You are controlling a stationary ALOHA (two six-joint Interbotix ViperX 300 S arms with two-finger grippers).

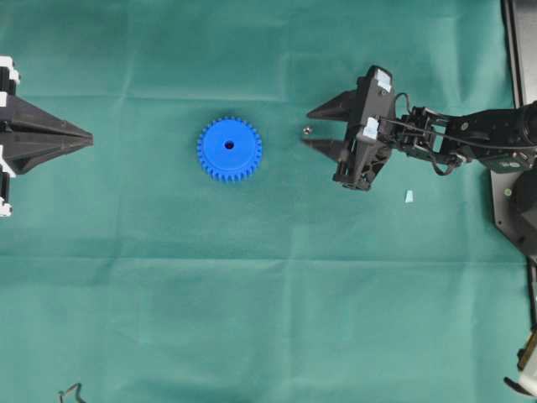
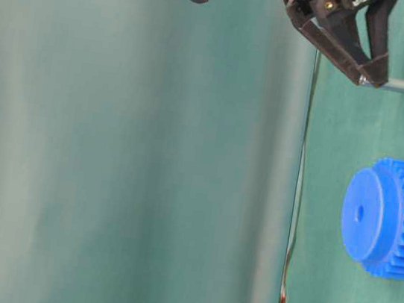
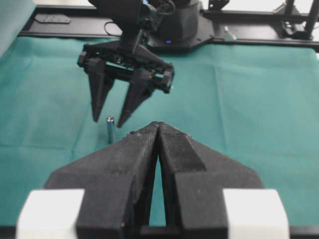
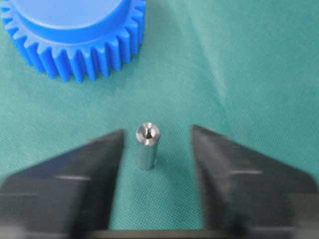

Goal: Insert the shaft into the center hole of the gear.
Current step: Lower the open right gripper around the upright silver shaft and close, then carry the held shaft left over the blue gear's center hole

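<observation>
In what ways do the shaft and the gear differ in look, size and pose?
The shaft is silvery-grey metal; the gear is bright blue plastic. The shaft is thin and much smaller; the gear is wide, with many teeth around its rim. The shaft stands upright on its end, while the gear lies flat with its center hole facing up. The shaft stands between the fingers of the right tool, untouched; the gear sits alone. Both rest on the green cloth.

Bare cloth (image 1: 252, 294) all around gear (image 1: 229, 149); upright shaft (image 4: 146, 146) between right gripper (image 4: 157, 149) fingers, untouched.
</observation>
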